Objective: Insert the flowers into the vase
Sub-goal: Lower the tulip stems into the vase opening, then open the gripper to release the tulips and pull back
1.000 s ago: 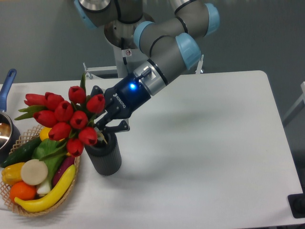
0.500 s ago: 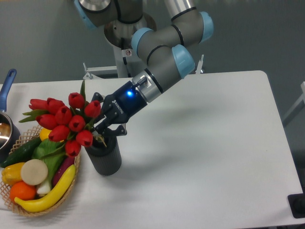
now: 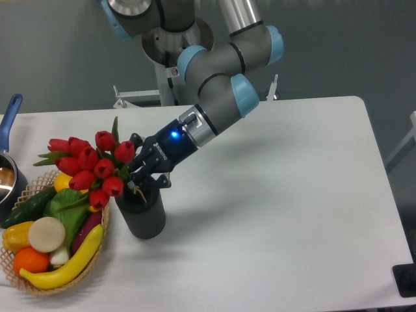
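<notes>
You'll see the gripper (image 3: 140,175) pinching the flowers (image 3: 90,168) by their stems right at the mouth of the vase (image 3: 141,213), which stands near the tabletop's (image 3: 279,195) left edge; the red buds lean left, over the wicker basket (image 3: 39,286) of vegetables just left of the vase; a banana (image 3: 68,263) lies along its near rim; a blue-handled pot (image 3: 9,162) sits at the left edge.
</notes>
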You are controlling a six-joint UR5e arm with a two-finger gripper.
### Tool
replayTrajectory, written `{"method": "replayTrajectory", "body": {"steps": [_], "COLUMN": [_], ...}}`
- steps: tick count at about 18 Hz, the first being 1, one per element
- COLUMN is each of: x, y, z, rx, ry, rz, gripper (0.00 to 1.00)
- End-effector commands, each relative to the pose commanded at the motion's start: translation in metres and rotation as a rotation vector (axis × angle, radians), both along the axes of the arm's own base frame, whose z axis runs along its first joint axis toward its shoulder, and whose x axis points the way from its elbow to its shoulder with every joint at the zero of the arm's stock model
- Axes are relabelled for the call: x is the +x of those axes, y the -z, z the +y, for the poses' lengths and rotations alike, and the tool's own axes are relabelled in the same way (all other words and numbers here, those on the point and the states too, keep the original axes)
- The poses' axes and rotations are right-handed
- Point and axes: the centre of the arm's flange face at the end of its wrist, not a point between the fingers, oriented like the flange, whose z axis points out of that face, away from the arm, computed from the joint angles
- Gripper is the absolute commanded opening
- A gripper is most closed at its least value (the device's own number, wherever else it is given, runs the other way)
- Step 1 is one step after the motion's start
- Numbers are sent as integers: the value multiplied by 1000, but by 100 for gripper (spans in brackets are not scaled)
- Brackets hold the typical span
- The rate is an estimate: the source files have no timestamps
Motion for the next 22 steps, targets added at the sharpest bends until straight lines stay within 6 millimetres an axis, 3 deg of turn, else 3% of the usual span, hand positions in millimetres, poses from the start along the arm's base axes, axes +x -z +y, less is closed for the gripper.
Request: {"method": "replayTrajectory", "body": {"steps": [4, 6, 8, 11, 12, 22], "x": [-4, -9, -11, -11, -10, -22], "y": [4, 2, 1, 1, 0, -13], "z": [-1, -4, -6, -7, -7, -24], "rx": [-1, 1, 3, 0, 2, 11], "ry": [-6, -17, -22, -24, -24, -67], "rz": [1, 1, 4, 0, 1, 8], "gripper": [21, 34, 51, 88, 96, 100]}}
